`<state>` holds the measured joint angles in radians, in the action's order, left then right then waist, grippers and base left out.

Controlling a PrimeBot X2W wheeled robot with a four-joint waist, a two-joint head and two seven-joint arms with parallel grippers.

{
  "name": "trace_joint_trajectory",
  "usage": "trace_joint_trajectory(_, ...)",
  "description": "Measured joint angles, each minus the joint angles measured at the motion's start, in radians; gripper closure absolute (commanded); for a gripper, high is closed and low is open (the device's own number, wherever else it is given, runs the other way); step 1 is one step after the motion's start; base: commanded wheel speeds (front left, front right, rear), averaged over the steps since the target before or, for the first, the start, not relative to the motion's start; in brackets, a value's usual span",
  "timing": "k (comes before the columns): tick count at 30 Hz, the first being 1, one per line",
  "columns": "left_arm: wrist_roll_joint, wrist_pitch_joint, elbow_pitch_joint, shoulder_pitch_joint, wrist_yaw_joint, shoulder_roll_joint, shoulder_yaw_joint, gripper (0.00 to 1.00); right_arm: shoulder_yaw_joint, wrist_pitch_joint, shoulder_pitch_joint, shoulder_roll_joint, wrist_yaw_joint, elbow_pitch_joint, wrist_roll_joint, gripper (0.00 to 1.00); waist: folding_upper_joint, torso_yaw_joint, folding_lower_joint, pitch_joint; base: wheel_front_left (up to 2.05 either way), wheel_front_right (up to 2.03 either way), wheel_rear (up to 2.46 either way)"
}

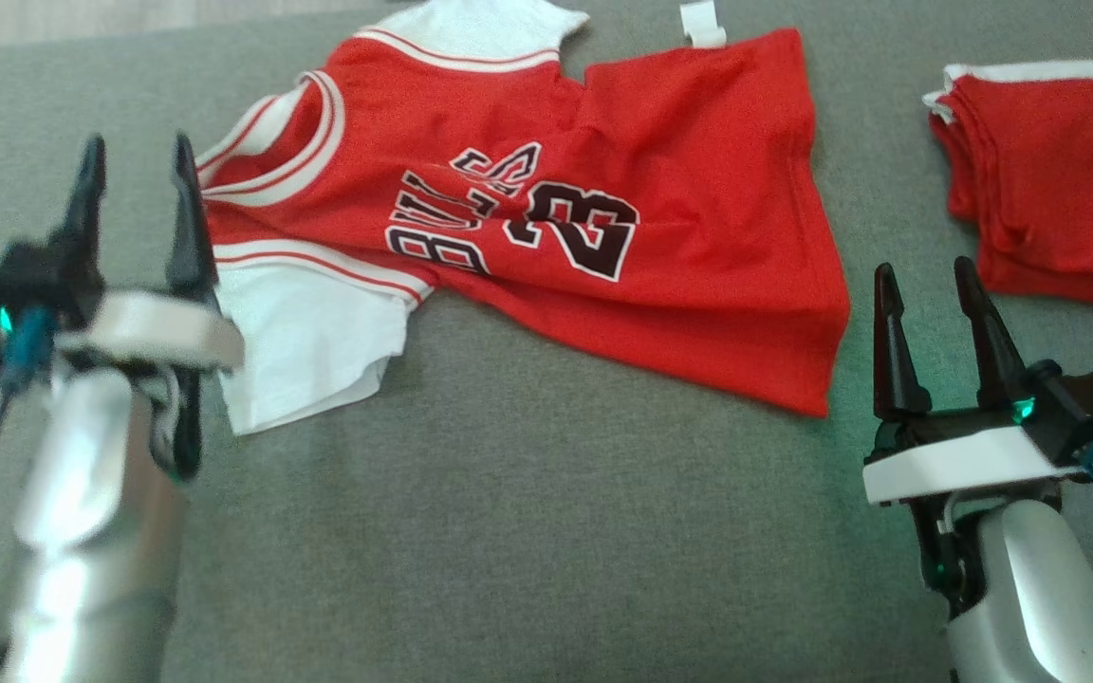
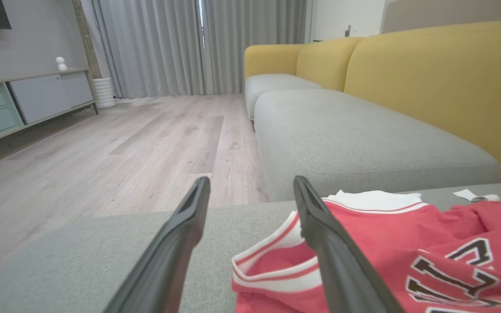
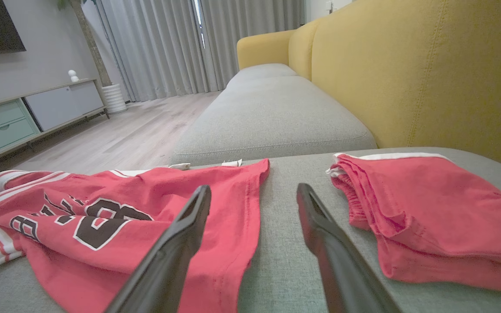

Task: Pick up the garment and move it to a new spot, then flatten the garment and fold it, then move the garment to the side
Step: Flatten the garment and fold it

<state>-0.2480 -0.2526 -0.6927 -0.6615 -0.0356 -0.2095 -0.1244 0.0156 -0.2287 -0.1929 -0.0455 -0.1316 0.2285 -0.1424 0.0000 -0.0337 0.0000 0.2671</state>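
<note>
A red jersey (image 1: 603, 190) with white trim, black lettering and the number 23 lies spread, somewhat wrinkled, on the grey cushion (image 1: 527, 531); its collar points left and its hem right. The jersey (image 2: 429, 248) also lies just right of my left fingers, and the jersey (image 3: 124, 217) ends just left of my right gripper's left finger. My left gripper (image 1: 134, 156) hovers open by the collar and white sleeve, holding nothing. My right gripper (image 1: 926, 280) stands open just right of the hem's lower corner, also holding nothing.
A folded red garment with a white edge (image 1: 1049, 180) lies at the far right of the cushion. A yellow sofa back (image 3: 407, 74) rises behind. Wooden floor (image 2: 124, 143) and a low cabinet (image 2: 28, 100) lie beyond the cushion's edge.
</note>
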Motion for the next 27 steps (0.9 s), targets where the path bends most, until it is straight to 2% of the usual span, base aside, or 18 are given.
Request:
trace_joint_trajectory(5,0.001,-0.001,0.176,0.186,-0.005,0.034,0.026,0.0,-0.001,0.0,0.007,0.0,0.0,0.004,0.0,0.0,0.0,0.026,-0.0001,-0.038,0.0,0.0,0.0)
trace_joint_trajectory(6,0.001,-0.001,0.239,0.256,0.001,0.058,0.031,0.0,0.0,0.0,0.021,0.0,0.0,0.006,0.0,0.0,0.0,0.037,-0.0001,-0.057,0.0,0.0,0.0)
trace_joint_trajectory(12,0.011,-0.001,0.376,0.418,0.011,0.114,0.033,0.0,0.002,0.0,0.071,0.0,0.0,0.022,-0.005,0.0,0.0,0.072,-0.0002,-0.11,0.0,0.0,0.0)
trace_joint_trajectory(19,0.002,-0.001,0.396,0.537,0.018,0.144,0.024,0.0,0.008,-0.001,0.087,0.0,0.0,0.038,-0.008,0.0,0.0,0.107,-0.0002,-0.151,0.0,0.0,0.0)
trace_joint_trajectory(23,0.002,-0.001,0.393,0.546,0.015,0.153,0.016,0.0,0.011,-0.001,0.087,0.0,0.0,0.038,-0.015,0.0,0.0,0.115,-0.0001,-0.157,0.0,0.0,0.0)
trace_joint_trajectory(27,0.001,0.007,0.332,0.545,0.003,0.153,-0.013,0.0,0.016,-0.001,0.087,0.0,0.0,0.037,-0.015,0.0,0.0,0.112,-0.0001,-0.151,0.0,0.0,0.0)
